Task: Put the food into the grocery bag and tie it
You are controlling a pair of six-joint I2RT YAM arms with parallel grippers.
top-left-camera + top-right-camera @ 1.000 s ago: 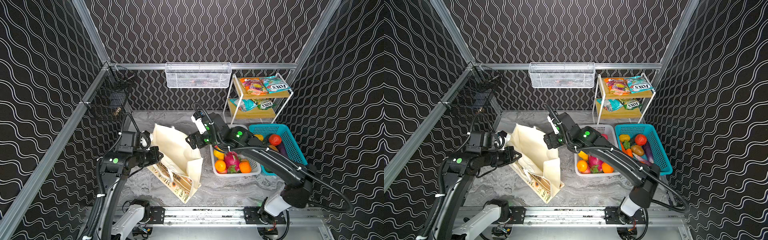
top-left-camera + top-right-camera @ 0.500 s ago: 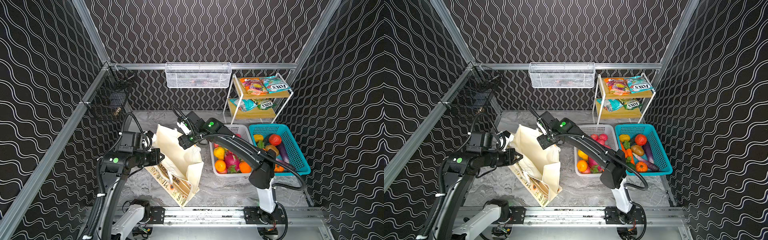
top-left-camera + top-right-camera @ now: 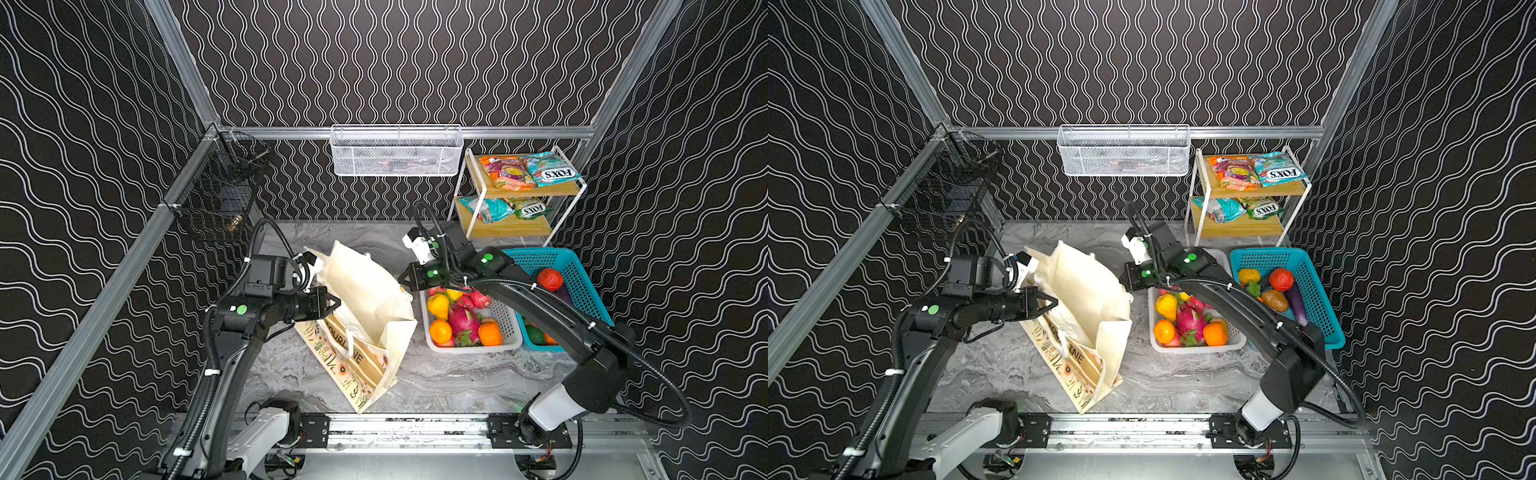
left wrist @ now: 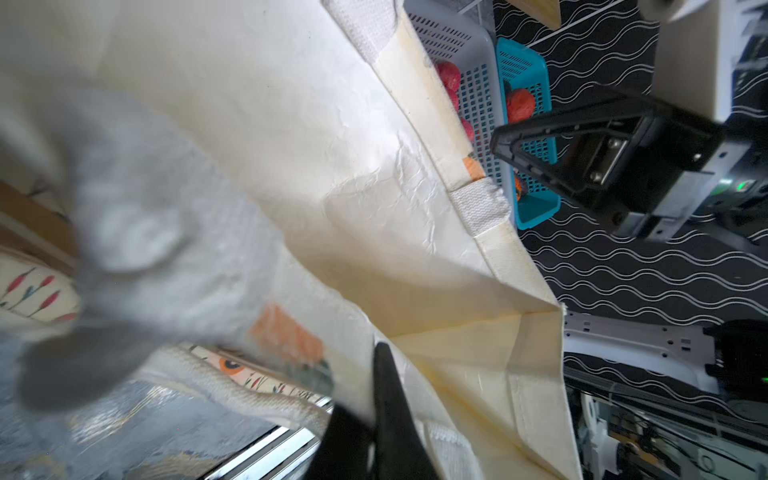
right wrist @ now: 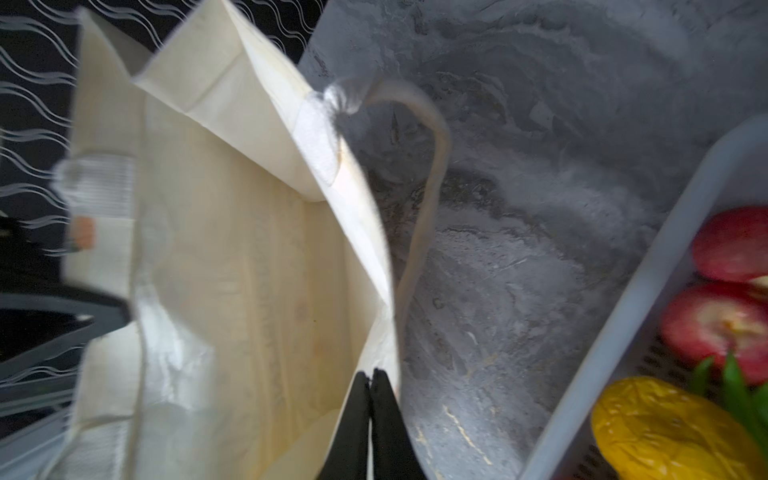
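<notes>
We find grocery bag [image 3: 365,286] mouth open, passable from above | white basket [image 3: 473,348] close on its right | right arm [image 3: 536,306] overhangs that basket.

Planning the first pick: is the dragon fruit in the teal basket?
No, in a top view the dragon fruit lies in the white basket.

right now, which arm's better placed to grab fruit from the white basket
Right. The right gripper sits shut between the grocery bag and the white basket; the left gripper is clamped on the bag's opposite rim, holding it up.
</notes>
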